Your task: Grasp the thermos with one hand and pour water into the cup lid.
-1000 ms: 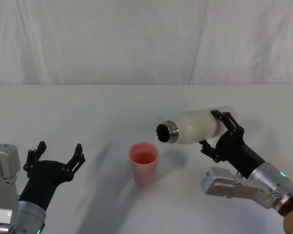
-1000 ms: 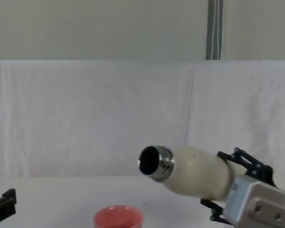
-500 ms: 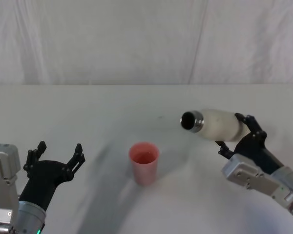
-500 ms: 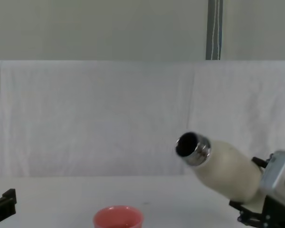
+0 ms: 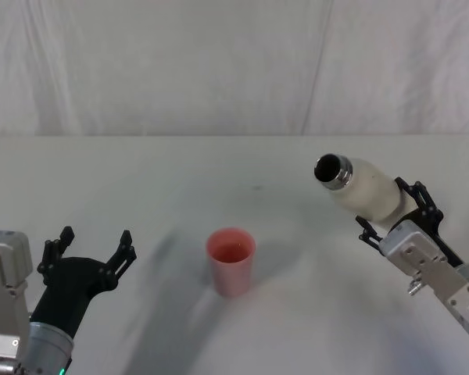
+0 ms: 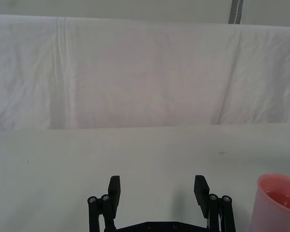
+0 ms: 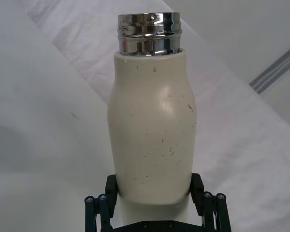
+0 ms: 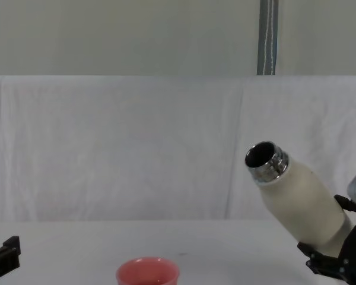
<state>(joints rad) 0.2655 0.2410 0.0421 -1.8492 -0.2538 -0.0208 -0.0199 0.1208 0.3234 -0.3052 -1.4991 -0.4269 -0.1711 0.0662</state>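
While the right gripper (image 5: 391, 215) holds the thermos (image 5: 361, 189) aloft with its steel neck raised and pointing toward 10 o'clock in the head view, no stream leaves the open mouth, and the mouth sits well off to the 3 o'clock side of the cup lid (image 5: 231, 260) rather than over it. Judged from that, the pour itself is not under way at this instant: the bottle is tipped mouth-up, and a little liquid seems to lie in the pink cup, so the step in hand looks like the end of the pour, righting the bottle. If so, the next move calls for bringing the thermos fully upright and setting it down on the table (image 5: 180, 180) clear of the cup; if more water is wanted, the mouth must first travel back over the rim before tilting down.

The right arm reaches in from 4 o'clock, its wrist canted so the bottle leans up and inward. Its fingers (image 7: 111, 188) are clamped on the lower body of the thermos, one on each side, near the base. The left gripper (image 5: 90, 254) rests idle at 8 o'clock, low beside the table, its fingers spread wide apart and holding nothing, with the cup lid near it toward 3 o'clock.
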